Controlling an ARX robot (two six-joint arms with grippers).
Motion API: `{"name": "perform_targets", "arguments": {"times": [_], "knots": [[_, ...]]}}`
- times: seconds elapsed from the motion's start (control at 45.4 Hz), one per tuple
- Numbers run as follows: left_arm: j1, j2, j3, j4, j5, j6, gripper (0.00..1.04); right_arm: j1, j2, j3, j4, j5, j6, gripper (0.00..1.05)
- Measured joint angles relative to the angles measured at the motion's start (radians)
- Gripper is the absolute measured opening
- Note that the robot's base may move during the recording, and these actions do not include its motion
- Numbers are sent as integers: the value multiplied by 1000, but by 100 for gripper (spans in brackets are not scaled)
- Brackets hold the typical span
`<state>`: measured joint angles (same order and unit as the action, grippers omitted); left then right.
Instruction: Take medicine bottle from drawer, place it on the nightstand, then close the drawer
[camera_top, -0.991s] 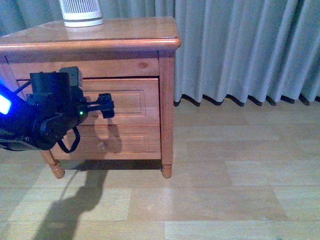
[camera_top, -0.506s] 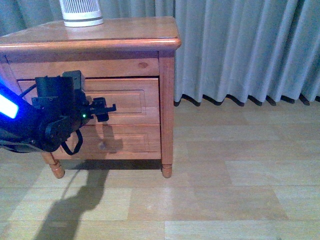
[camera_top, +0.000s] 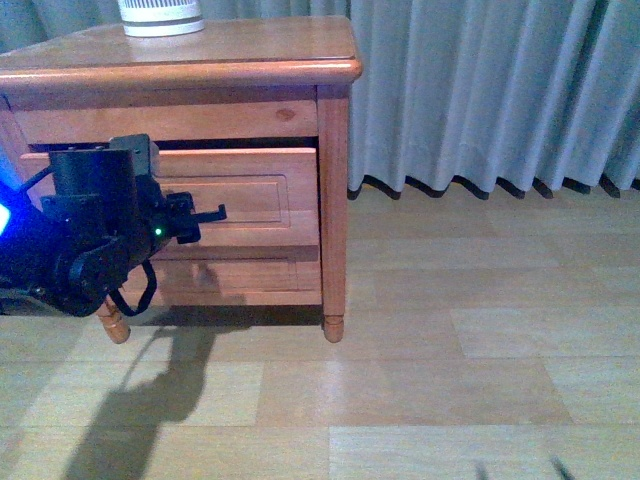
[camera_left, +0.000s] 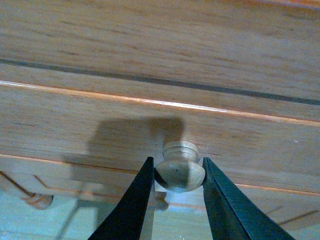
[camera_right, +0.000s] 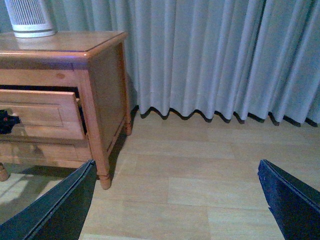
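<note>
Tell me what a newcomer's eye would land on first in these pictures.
The black left gripper stands out first. Its fingers are closed on either side of the round knob of the drawer, which sits partly pulled out of the reddish-brown nightstand, with a dark gap above its front. Next come the white slatted device on the nightstand's top and the grey curtain hanging down to the floor behind.

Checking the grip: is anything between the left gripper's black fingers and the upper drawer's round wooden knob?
Nothing visible: the left gripper clasps the round wooden knob of the reddish-brown upper drawer.
</note>
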<state>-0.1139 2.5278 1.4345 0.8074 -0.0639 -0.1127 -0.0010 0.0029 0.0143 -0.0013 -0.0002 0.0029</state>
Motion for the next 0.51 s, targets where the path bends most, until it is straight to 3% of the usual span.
{"name": "perform_targets", "arguments": {"times": [0.506], "knots": [[-31, -359, -625, 102, 19, 32, 24, 0, 0, 0, 0, 0, 0, 98]]}}
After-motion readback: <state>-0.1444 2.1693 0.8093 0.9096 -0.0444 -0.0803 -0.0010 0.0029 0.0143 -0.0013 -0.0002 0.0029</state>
